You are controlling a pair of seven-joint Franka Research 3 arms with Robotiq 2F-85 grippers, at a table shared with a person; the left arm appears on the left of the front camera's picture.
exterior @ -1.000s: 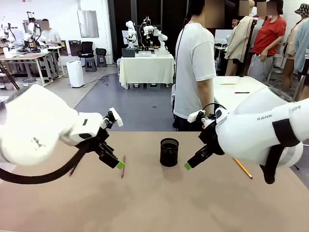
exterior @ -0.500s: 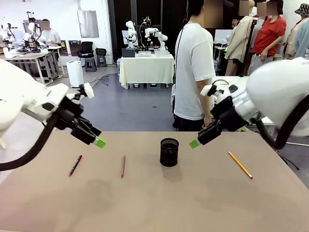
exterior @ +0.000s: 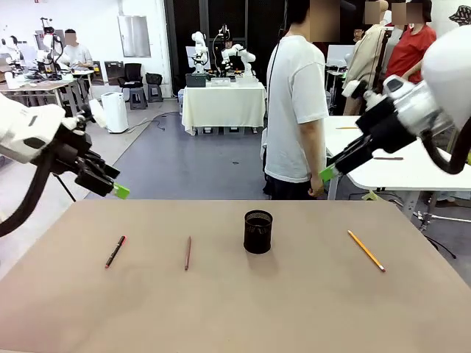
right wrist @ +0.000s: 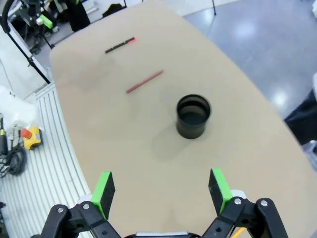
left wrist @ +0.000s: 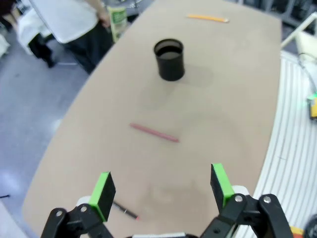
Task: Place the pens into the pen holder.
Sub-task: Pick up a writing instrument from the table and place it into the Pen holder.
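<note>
The black mesh pen holder [exterior: 257, 232] stands upright near the table's middle, with nothing showing inside it [left wrist: 170, 59] [right wrist: 193, 116]. Three pens lie flat on the table. A dark pen with a red end [exterior: 115, 251] lies at the left. A reddish-brown pen [exterior: 188, 252] [left wrist: 154, 133] [right wrist: 144, 82] is between it and the holder. A yellow pencil [exterior: 366, 250] [left wrist: 207, 18] is off to the right. My left gripper [exterior: 118, 191] [left wrist: 162, 184] hangs open above the table's far left edge. My right gripper [exterior: 327, 173] [right wrist: 161, 191] is open, high over the far right.
A person in a white T-shirt [exterior: 294, 110] stands at the far side of the brown table [exterior: 235, 309], just behind the holder. A white table [exterior: 397, 158] stands behind on the right. Wide gaps separate the pens.
Both arms have lifted away from the table and swung outward, the left one to the left and the right one up to the right. The pens and holder have not moved.
</note>
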